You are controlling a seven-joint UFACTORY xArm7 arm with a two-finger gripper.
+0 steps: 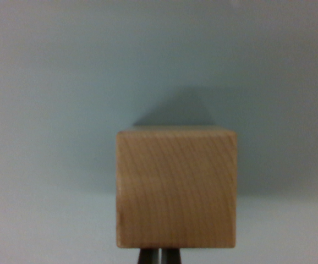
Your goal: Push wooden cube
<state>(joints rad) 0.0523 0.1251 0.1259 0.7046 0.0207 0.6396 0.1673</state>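
One wooden cube (176, 188) fills the lower middle of the wrist view, its near face turned squarely to the camera and showing pale tan wood with faint curved grain lines running down it. Its top edge sits a little below the centre of the picture and its lower edge comes close to the bottom border. It rests on a plain, pale grey-blue worktop (49, 110) that takes up all the rest of the view, with nothing else lying on it. A dark, soft-edged shadow (184, 107) spreads on the worktop just beyond the cube's top edge, wider toward the wrist view's right, and a fainter band of shade runs along the cube's right side. At the very bottom edge, directly under the cube, two dark tips of the gripper (160, 256) show as a narrow pair with only a thin light seam between them, so they appear pressed together rather than spread. They stand just against the lower edge of the cube's near face; whether they actually touch it I cannot tell, since the picture is blurred there.
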